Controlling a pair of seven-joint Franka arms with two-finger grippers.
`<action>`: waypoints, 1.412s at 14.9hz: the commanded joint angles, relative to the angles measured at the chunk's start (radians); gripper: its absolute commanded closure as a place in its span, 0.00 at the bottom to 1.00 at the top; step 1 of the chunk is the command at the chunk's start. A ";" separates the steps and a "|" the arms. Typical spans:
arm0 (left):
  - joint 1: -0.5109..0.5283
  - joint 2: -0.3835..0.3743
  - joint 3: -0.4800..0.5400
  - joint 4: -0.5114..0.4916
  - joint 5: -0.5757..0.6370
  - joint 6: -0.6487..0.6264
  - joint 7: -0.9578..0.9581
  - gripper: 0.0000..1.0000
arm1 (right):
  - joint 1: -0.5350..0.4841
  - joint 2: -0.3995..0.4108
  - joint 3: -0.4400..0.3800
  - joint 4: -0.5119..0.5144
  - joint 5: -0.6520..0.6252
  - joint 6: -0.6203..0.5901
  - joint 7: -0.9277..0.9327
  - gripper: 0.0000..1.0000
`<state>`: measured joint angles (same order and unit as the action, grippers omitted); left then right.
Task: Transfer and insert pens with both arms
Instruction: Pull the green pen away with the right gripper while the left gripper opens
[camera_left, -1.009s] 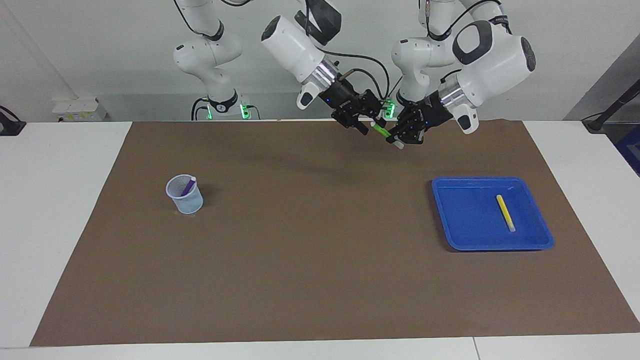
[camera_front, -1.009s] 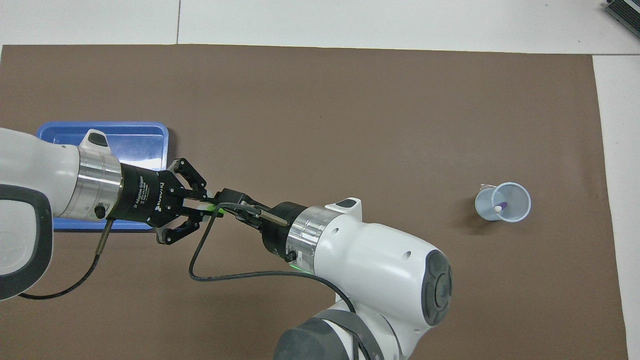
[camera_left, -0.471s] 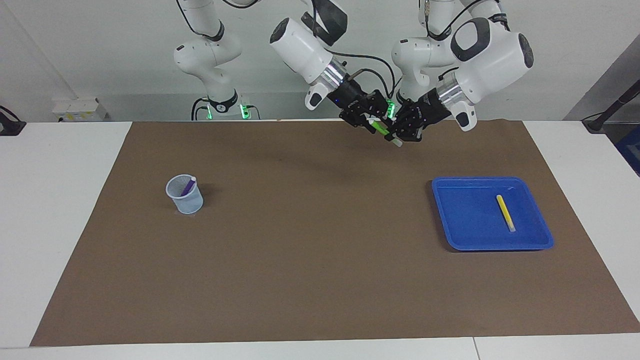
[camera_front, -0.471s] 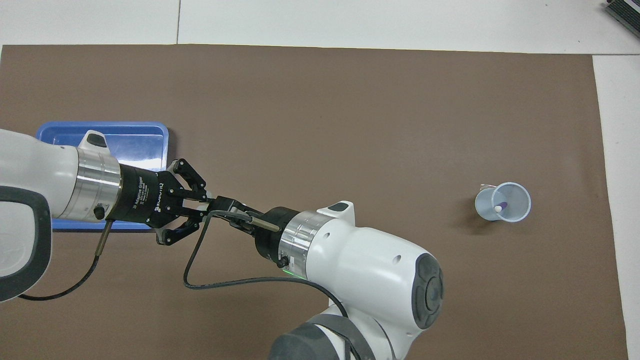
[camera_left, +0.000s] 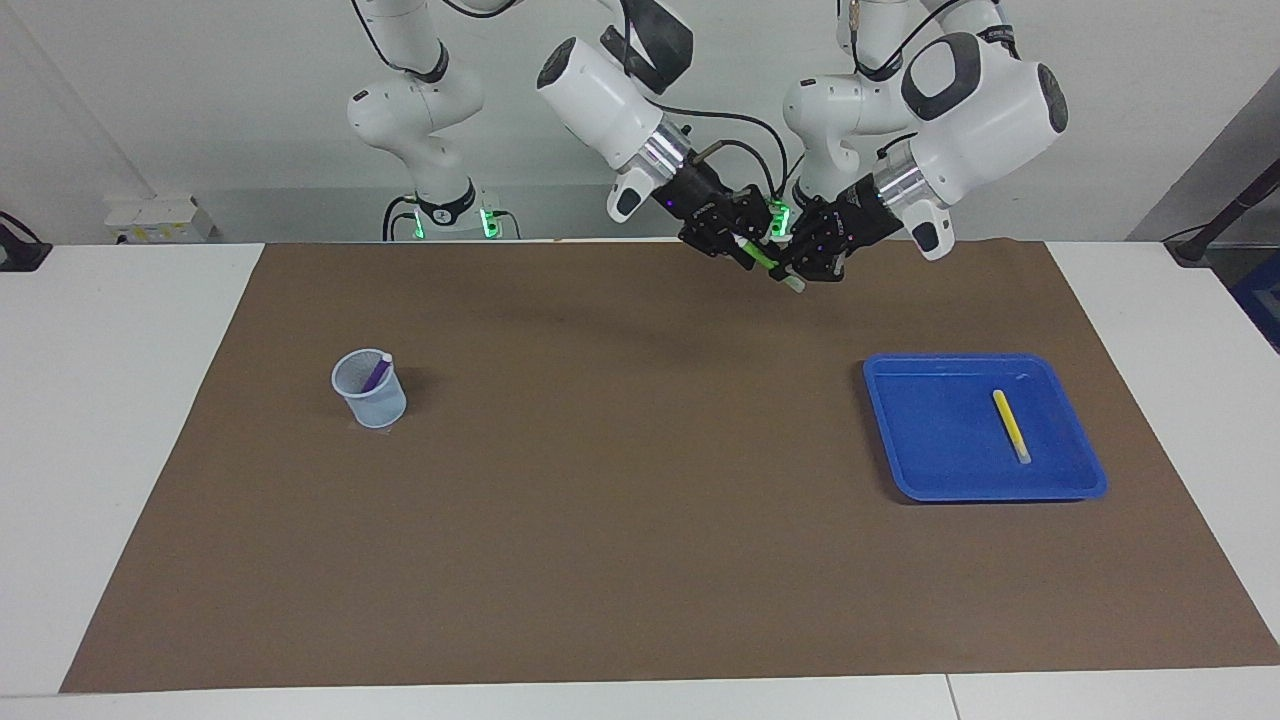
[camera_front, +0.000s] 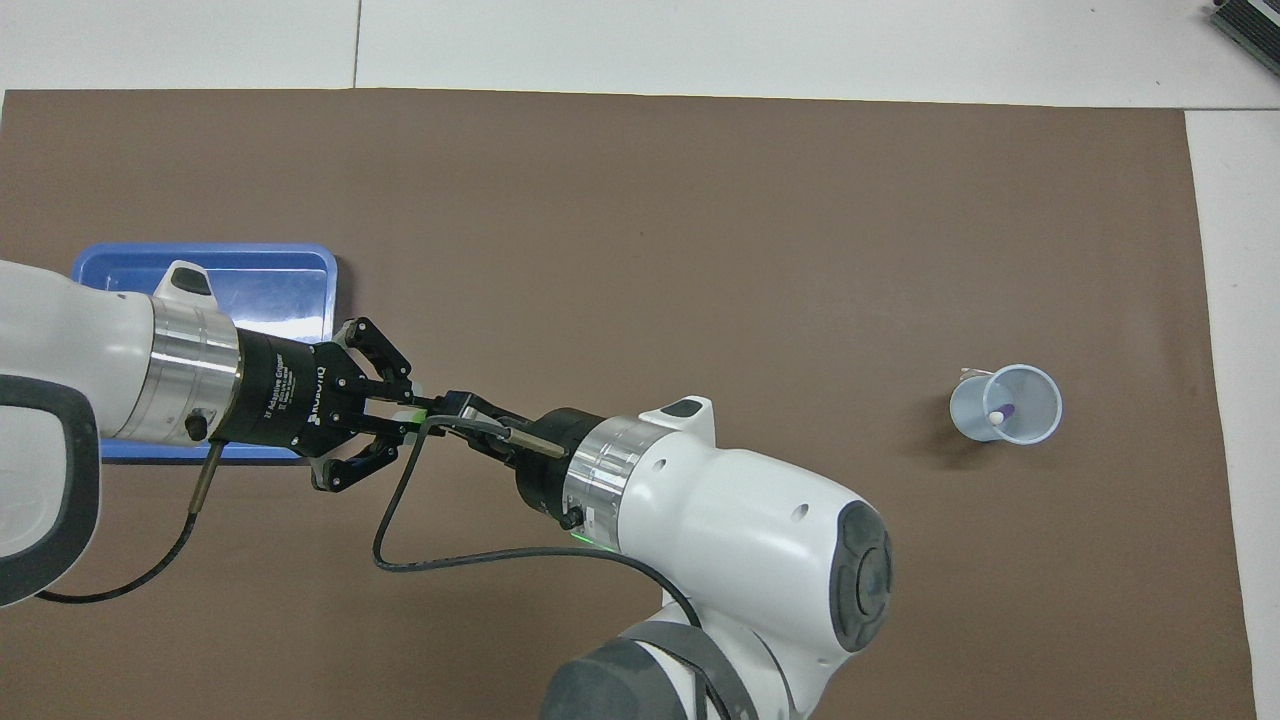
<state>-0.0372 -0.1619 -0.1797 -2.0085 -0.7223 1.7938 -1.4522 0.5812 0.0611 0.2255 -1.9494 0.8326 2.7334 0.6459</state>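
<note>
Since a second ago both arms have kept the handover point almost still. The right gripper (camera_left: 738, 243) has slid in along the green pen (camera_left: 762, 258) and its fingers have narrowed around the pen's upper end; whether they actually press on it cannot be told. The left gripper (camera_left: 795, 272), clamped on the pen's lower part near the pale cap, has stayed still. In the overhead view the right arm's wrist housing (camera_front: 740, 540) has moved closer to the left gripper, so less green shows between the two.
</note>
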 joint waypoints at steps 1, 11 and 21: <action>-0.015 -0.033 0.012 -0.030 -0.016 0.004 -0.016 1.00 | -0.012 0.011 0.008 0.009 0.008 0.014 -0.032 0.75; -0.021 -0.038 0.014 -0.030 -0.009 0.001 0.013 0.62 | -0.024 0.009 0.008 0.001 0.011 0.008 -0.029 1.00; -0.001 -0.060 0.023 -0.027 0.151 -0.060 0.370 0.62 | -0.253 -0.001 0.002 0.001 -0.050 -0.295 -0.336 1.00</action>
<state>-0.0425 -0.1917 -0.1675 -2.0108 -0.6425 1.7781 -1.2377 0.4000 0.0658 0.2206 -1.9512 0.8236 2.5184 0.3875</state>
